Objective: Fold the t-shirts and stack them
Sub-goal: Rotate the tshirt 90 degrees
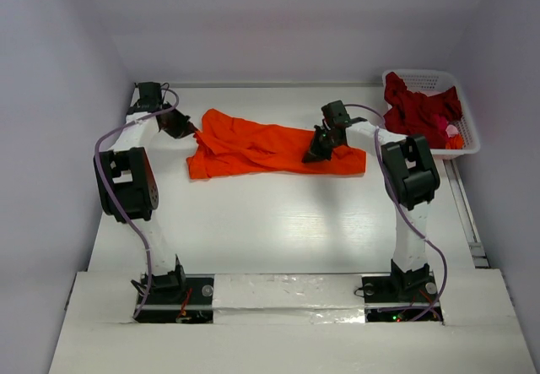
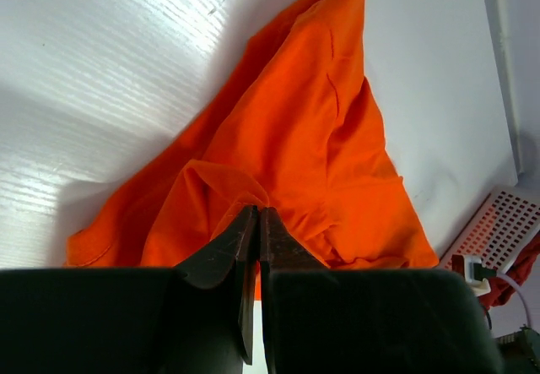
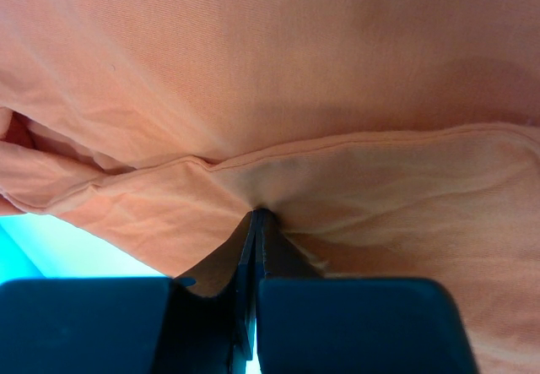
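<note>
The spread t-shirt lies on the table, and to its right, slightly behind, stands the basket with another t-shirt bunched inside.

One bright orange cloth t-shirt: cloth pinched inside the closed left gripper and right gripper hidden; cut off on every side in the right wrist view. One dark crimson cloth t-shirt: underside hidden within white latticed plastic basket at the far right corner of the table; small pink and orange pieces beside it too small to tell.
</note>
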Controlling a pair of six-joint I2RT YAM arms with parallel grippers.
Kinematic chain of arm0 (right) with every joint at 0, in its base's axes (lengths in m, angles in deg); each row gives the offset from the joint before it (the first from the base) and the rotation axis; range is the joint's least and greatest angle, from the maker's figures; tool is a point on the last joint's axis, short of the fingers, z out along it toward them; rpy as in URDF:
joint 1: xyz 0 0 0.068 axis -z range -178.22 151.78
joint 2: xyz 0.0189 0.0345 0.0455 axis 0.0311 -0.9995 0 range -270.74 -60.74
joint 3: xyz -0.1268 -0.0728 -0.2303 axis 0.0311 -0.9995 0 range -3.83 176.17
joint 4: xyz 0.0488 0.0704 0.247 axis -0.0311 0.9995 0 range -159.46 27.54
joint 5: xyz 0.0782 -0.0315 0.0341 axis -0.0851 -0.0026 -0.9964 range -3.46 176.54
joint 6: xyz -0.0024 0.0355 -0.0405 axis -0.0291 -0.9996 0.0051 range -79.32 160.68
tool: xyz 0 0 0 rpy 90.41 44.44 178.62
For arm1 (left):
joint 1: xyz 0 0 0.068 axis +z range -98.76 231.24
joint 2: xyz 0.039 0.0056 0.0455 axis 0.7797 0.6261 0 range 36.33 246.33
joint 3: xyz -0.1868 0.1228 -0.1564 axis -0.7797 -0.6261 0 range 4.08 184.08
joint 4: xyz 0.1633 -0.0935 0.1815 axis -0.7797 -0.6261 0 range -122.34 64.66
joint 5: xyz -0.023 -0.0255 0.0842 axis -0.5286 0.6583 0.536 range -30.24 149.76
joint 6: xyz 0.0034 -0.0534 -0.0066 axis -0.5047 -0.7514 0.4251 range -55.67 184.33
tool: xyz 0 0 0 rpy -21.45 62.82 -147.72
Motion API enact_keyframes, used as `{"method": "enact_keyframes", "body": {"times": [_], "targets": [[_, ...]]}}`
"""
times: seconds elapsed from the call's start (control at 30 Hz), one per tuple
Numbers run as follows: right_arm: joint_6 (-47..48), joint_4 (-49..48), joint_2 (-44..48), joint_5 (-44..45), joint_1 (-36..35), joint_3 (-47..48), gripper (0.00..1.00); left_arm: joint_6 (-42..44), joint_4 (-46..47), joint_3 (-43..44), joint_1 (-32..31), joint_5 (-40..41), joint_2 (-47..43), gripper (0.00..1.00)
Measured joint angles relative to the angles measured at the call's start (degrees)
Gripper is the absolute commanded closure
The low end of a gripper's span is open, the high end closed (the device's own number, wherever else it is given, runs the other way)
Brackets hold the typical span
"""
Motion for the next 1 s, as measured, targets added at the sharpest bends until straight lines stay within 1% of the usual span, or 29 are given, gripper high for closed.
{"method": "enact_keyframes", "body": {"times": [0.3,0.6,0.8,1.0], "targets": [[0.07,0.2,1.22,0.74,-0.7,-1.33,1.0,-0.96,0.04,2.99,0.02,-0.79,4.31,1.0],[-0.02,0.17,4.07,1.4,-1.53,-5.25,1.0,-1.36,0.15,5.73,0.02,-1.62,7.76,1.0],[-0.46,-0.11,6.64,2.1,-3.26,-8.52,1.0,-1.92,0.33,9.97,0.0,-3.26,10.21,1.0],[-1.29,-0.59,7.93,2.27,-5.25,-10.32,1.0,-2.51,0.48,14.05,0.02,-6.54,13.33,1.0]]}}
